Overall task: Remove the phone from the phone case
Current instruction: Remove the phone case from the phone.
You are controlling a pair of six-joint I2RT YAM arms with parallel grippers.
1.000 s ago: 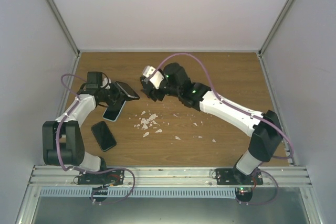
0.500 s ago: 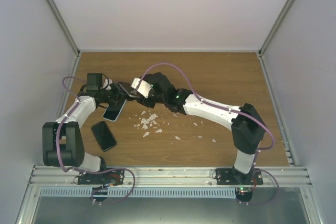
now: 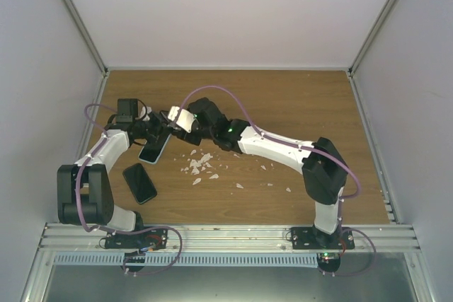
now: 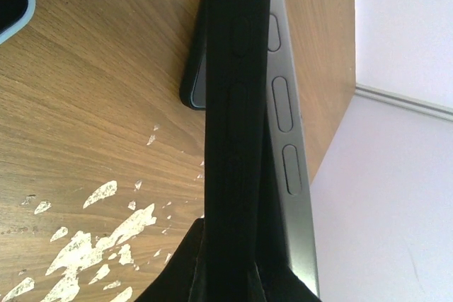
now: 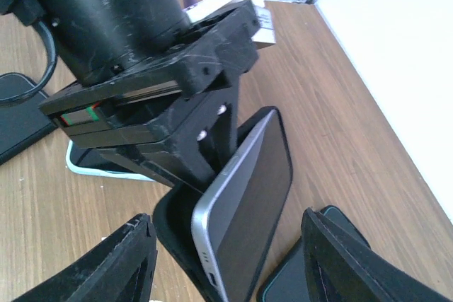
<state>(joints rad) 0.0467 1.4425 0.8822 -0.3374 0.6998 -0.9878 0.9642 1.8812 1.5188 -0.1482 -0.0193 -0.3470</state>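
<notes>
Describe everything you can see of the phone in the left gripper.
The phone is a slim slab with a dark, unlit screen and a grey, metallic-looking frame carrying three long side buttons. It is partly peeled out of the black case, one long edge lifted free. The left gripper clamps phone and case together, tilted above the wooden table. The right gripper stands open around its free end, fingers apart from it.

We see a black phone (image 3: 139, 183) lying flat on the wooden table (image 3: 297, 97), nearer the bases than the left hand (image 3: 161, 128). A second phone (image 3: 154, 148) in a pale blue case lies just on the near side of that hand. White flakes (image 3: 200, 165) are scattered to its right.
</notes>
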